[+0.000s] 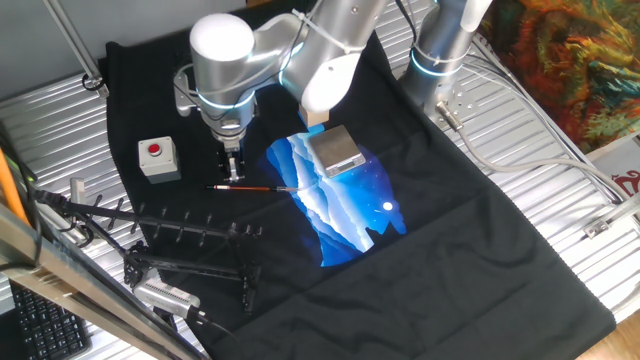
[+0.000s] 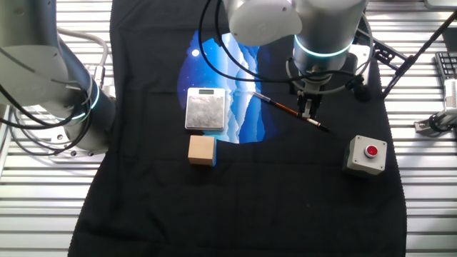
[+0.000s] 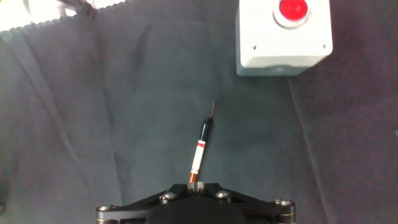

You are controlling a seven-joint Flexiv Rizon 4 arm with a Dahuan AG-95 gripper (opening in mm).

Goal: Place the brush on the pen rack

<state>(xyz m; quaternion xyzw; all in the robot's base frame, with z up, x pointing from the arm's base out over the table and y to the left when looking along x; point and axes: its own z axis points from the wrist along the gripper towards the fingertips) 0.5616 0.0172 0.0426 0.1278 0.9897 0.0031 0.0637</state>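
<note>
a: where's the brush [image 1: 252,188]?

b: lying flat on the black cloth [image 1: 480,250], between the grey box [image 1: 158,159] and the blue print [image 1: 335,205]. its pale tip reaches onto the print's edge, and the black end points toward the box side.

a: and the gripper [image 1: 232,172]?

b: straight above the brush, pointing down, near the black end. from one fixed view the fingertips look to be at the stick or just over it. the other fixed view shows the same: gripper [image 2: 309,111] over the dark part of the brush [image 2: 289,111], with the box [image 2: 368,155] just beside, toward the camera.

a: clamped on it?

b: i cannot tell. the fingers stand close together in both fixed views, but the contact itself is too small to see. in the hand view the brush [image 3: 200,151] runs up out of the gripper body at the bottom edge, white band and black end showing, with the fingertips showing at the brush.

a: the rack [image 1: 195,240]?

b: near the front edge of the cloth in one fixed view, a low black frame with a row of short pegs, well apart from the brush. nothing lies on it (the thin bars blend into the cloth, so fine detail is hard to read).

a: anything else?

b: a small digital scale on the print and a small wooden block [image 2: 202,150] just beside it.
</note>
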